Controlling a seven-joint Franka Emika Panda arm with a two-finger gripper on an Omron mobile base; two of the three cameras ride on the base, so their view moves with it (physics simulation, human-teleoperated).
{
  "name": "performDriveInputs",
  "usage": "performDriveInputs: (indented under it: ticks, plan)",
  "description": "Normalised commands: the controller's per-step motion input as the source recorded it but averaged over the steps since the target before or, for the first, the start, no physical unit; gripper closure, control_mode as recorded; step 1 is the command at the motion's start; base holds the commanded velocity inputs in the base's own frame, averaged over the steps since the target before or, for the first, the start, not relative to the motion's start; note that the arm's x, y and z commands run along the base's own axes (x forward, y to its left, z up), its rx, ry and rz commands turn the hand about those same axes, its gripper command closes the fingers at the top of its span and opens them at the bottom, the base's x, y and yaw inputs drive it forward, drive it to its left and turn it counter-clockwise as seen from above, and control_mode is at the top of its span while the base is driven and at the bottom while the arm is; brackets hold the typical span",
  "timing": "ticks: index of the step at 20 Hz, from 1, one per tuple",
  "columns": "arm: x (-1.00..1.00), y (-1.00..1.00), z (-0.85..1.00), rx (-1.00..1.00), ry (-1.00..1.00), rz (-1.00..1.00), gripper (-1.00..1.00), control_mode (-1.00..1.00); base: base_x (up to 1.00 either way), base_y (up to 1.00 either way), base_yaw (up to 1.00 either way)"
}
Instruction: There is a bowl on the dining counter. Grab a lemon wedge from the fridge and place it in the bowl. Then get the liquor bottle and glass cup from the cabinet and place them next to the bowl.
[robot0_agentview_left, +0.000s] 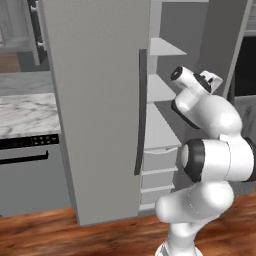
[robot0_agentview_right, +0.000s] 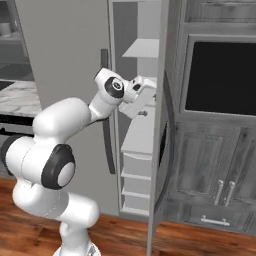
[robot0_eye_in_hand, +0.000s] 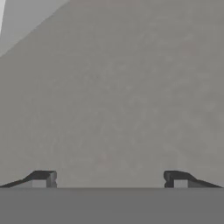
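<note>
The tall light grey fridge (robot0_agentview_left: 95, 100) stands with its right door (robot0_agentview_right: 161, 125) swung open, baring pale shelves (robot0_agentview_left: 160, 87) and drawers (robot0_agentview_left: 159, 160). My gripper (robot0_agentview_left: 212, 82) is in front of the open compartment at the height of the middle shelves (robot0_agentview_right: 140, 132). From the right base, the gripper (robot0_agentview_right: 147, 95) sits just behind the open door's edge. In the hand view the gripper (robot0_eye_in_hand: 109, 179) is open, its fingertips (robot0_eye_in_hand: 41, 178) far apart with nothing between them, facing a plain grey surface at close range. The lemon wedge, bowl, liquor bottle and glass cup are out of view.
A marble counter (robot0_agentview_left: 25, 115) over a grey appliance front (robot0_agentview_left: 30, 175) lies left of the fridge. Right of the open door are a dark built-in oven window (robot0_agentview_right: 220, 75) and dark wood-grain cupboard doors (robot0_agentview_right: 210, 165) with pale bar handles. The floor (robot0_agentview_left: 60, 235) is wood.
</note>
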Motion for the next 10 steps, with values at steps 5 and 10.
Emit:
performDriveInputs:
  ticks: [5, 10]
  plan:
    - [0.04, -0.66, 0.0, 0.0, 0.09, -0.06, -1.0, -1.0, 0.0, 0.0, 0.0]
    - [0.04, -0.42, 0.0, 0.0, 0.02, 0.0, -1.0, -1.0, 0.0, 0.0, 0.0]
